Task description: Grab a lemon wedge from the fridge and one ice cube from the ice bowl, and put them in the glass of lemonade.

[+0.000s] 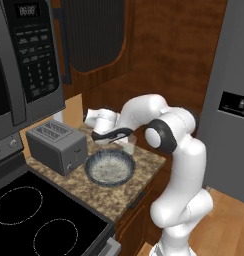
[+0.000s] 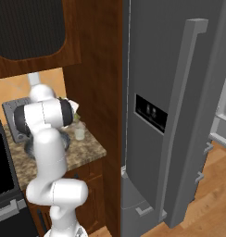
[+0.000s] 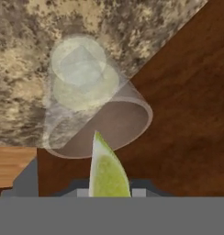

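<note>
We begin at the two-finger gripper [image 3: 109, 193], which is closed on the pale yellow-green lemon wedge [image 3: 107, 172]; the wedge's pointed tip projects toward the small clear glass of lemonade [image 3: 93, 108]. In the hand view the wedge sits just short of the glass rim, and a translucent ice cube [image 3: 79, 66] already floats in the pale liquid. The glass stands on the speckled brown granite counter [image 3: 22, 55], near the counter edge, with the wide dark grey ice bowl [image 1: 110, 167] just beside it and the silver toaster [image 1: 56, 145] beyond the bowl. We judge the step in hand to be the drop: centre the wedge tip over the glass opening, stay clear of the rim, then release.
</note>
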Controlling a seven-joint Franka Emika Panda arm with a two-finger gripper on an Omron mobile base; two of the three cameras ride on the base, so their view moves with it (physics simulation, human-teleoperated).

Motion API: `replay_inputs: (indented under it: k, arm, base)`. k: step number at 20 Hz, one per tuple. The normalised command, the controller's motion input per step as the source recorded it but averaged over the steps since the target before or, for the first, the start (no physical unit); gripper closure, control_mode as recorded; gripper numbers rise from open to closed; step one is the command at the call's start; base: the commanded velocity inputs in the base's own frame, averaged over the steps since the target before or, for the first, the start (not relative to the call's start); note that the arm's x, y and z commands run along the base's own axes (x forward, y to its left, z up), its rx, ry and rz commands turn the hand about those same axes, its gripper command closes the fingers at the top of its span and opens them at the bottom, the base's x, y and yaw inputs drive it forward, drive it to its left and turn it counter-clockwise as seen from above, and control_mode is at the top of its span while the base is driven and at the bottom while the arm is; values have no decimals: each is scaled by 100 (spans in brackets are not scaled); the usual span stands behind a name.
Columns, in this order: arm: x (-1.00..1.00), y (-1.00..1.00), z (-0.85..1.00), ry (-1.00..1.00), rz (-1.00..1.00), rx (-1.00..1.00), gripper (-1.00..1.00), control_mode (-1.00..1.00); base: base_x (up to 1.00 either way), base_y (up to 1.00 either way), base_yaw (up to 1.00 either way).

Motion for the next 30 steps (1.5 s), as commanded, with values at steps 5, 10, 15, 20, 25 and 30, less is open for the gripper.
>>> replay_inputs:
  k: [5,10,15,20,25,30]
  arm:
    - [-16,-2,-16,0,0,0,100,-100]
    - [34,-2,-50,0,0,-4,100,-100]
    - [36,0,-14,0,-1,-2,100,-100]
    - [-10,2,-9,-1,-1,-2,-100,-100]
    - [-39,2,24,-5,-1,0,-100,-100]
    - [-7,2,66,-5,0,0,-100,-100]
  base:
    - [0,0,0]
    - [0,0,0]
    - [0,0,0]
    - [0,0,0]
    - [0,0,0]
    - [0,0,0]
